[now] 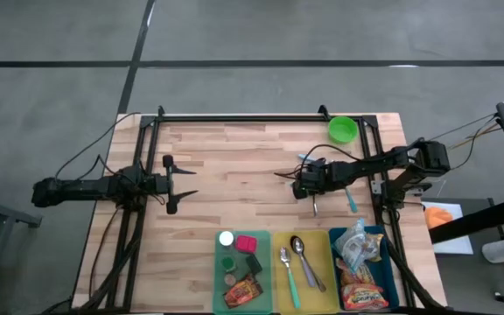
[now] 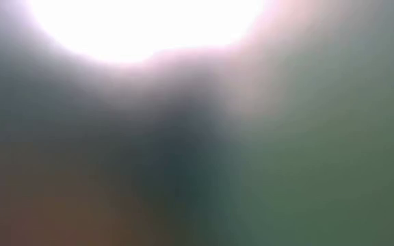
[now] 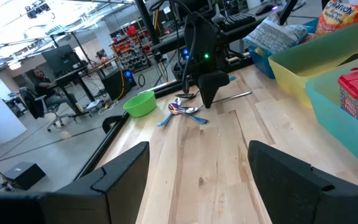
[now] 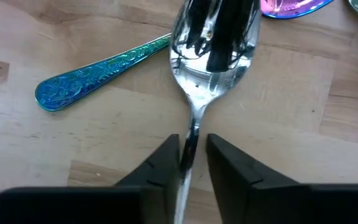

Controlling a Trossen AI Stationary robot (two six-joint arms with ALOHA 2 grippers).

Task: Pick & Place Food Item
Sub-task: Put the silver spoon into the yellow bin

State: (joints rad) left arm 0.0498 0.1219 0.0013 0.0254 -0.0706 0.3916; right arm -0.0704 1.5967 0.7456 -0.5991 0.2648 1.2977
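two dark fingers of the right gripper pinch a silver spoon's handle on the table's right, poised for lifting, while the left gripper waits spread at far left.

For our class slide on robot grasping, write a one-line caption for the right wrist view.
Right gripper closing its fingers around the neck of a silver spoon lying on the wooden table, beside a blue-green handle.

Bins crowd near edge; table middle open
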